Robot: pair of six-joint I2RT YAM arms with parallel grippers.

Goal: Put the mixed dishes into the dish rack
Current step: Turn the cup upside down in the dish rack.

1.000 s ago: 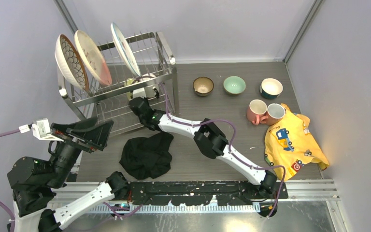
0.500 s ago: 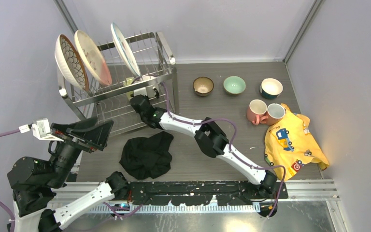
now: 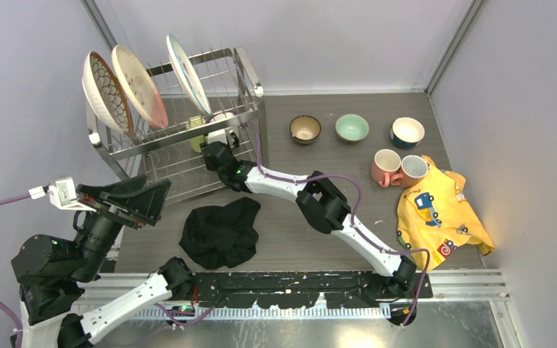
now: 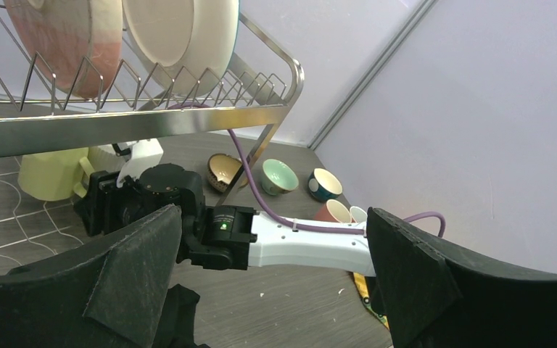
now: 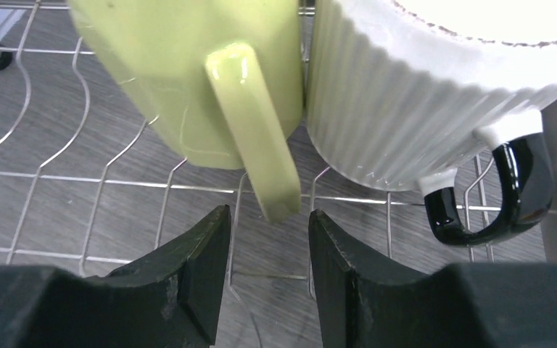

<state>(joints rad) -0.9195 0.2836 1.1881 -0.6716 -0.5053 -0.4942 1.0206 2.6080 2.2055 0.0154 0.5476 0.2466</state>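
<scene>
**A:** While the right arm (image 3: 275,185) reaches into the dish rack (image 3: 181,130), which step is this?

**B:** Setting down a mug, it seems. The yellow mug (image 5: 188,72) stands on the lower tier, pressed against a ribbed white mug (image 5: 421,94). The right jaws are parted, with the tip of the yellow handle at the mouth of the gap, and they grip nothing.

**A:** And the left jaws?

**B:** Spread wide and empty, held well clear at the near left.

**A:** What comes next?

**B:** Probably a straight pull back (without snagging the handle or the wires). Then a reach across the bench (image 3: 333,163) to the brown bowl (image 3: 305,129), mint bowl (image 3: 352,127), blue bowl (image 3: 407,133) or pink mug (image 3: 385,167).

**A:** Do the views differ?

**B:** Yes. Only the right wrist view shows the handle and the gap. From above, the upper tier, which carries three plates (image 3: 138,85), mostly hides both mugs. That overhead view shows every waiting dish.
</scene>
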